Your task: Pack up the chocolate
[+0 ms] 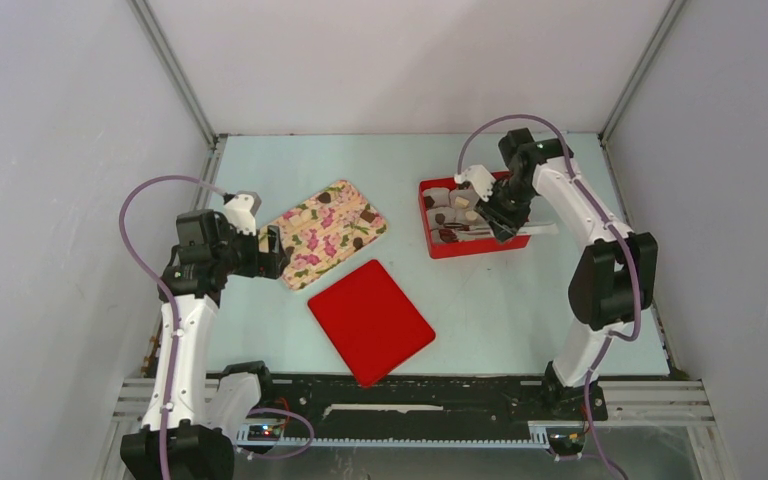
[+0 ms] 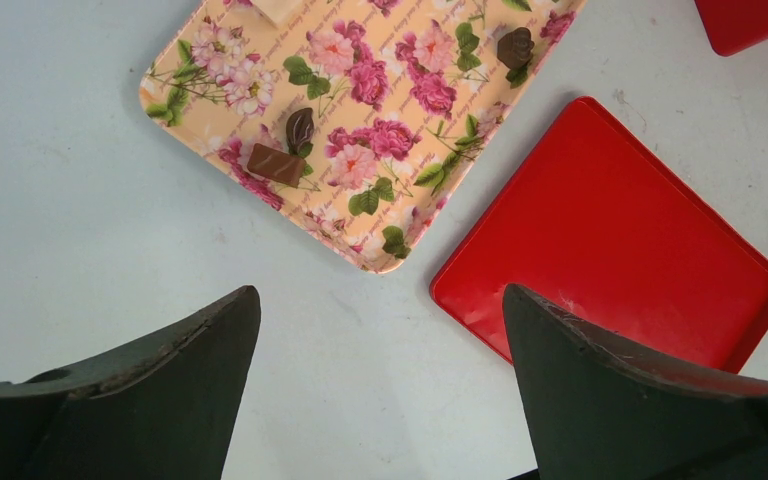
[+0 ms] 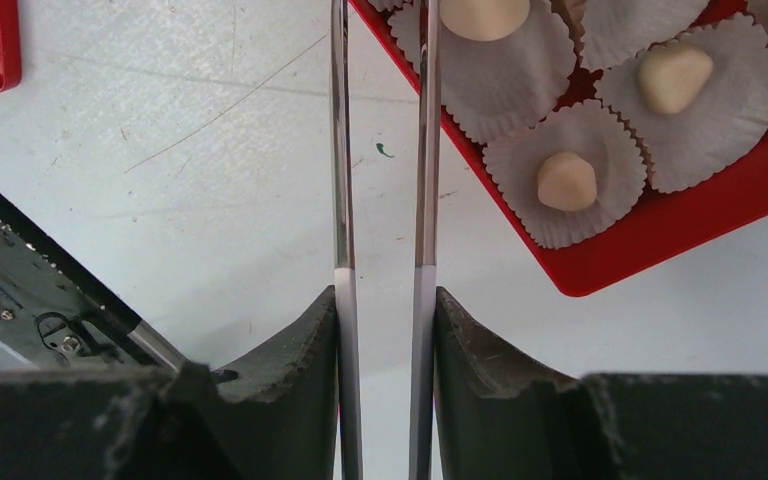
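Note:
Several brown pieces of chocolate (image 2: 300,128) and a pale one at the far edge lie on the flower-print tray (image 2: 390,60). Pale chocolate lumps (image 3: 567,181) sit in white paper cups inside the red box (image 3: 640,250). My right gripper (image 3: 385,300) is shut on a pair of metal tongs (image 3: 341,150). The blades run up past the box's corner and their tips are out of view. My left gripper (image 2: 380,290) stands open and empty over bare table, near the tray's corner. In the top view the right gripper (image 1: 487,212) hovers over the box (image 1: 480,248).
A flat red lid (image 1: 370,320) lies on the table between the arms, just right of the left gripper (image 1: 272,250) and next to the tray (image 1: 325,235). Grey walls close in the table on three sides.

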You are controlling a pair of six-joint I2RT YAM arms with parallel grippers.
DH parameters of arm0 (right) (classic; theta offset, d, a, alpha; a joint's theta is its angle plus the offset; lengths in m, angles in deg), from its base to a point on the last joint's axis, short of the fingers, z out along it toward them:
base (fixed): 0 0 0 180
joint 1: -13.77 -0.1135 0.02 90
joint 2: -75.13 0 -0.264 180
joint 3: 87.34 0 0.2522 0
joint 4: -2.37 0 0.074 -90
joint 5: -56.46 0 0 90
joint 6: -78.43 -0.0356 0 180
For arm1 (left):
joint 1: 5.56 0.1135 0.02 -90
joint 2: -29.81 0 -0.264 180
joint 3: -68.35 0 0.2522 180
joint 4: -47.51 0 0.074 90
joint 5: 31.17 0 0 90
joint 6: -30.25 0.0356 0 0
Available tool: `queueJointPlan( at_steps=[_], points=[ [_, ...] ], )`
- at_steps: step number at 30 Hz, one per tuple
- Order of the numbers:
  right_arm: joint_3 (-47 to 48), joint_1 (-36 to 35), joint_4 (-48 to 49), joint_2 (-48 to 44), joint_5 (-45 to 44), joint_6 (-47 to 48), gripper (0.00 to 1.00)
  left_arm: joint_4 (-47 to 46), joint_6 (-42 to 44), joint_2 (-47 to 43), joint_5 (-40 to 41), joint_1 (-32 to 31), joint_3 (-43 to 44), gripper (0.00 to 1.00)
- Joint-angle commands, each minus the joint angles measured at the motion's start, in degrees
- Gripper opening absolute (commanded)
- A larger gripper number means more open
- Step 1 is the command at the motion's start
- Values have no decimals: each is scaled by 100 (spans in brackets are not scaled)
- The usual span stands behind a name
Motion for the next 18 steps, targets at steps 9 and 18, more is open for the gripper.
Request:
queueJointPlan(
  at_steps=[9, 18],
  points=[
    [684, 100, -412, 121, 451, 135, 44, -165, 103, -153, 28, 43, -149, 95],
    [558, 511, -225, -496, 645, -313, 44, -201, 81, -76, -87, 41, -123, 95]
  ],
)
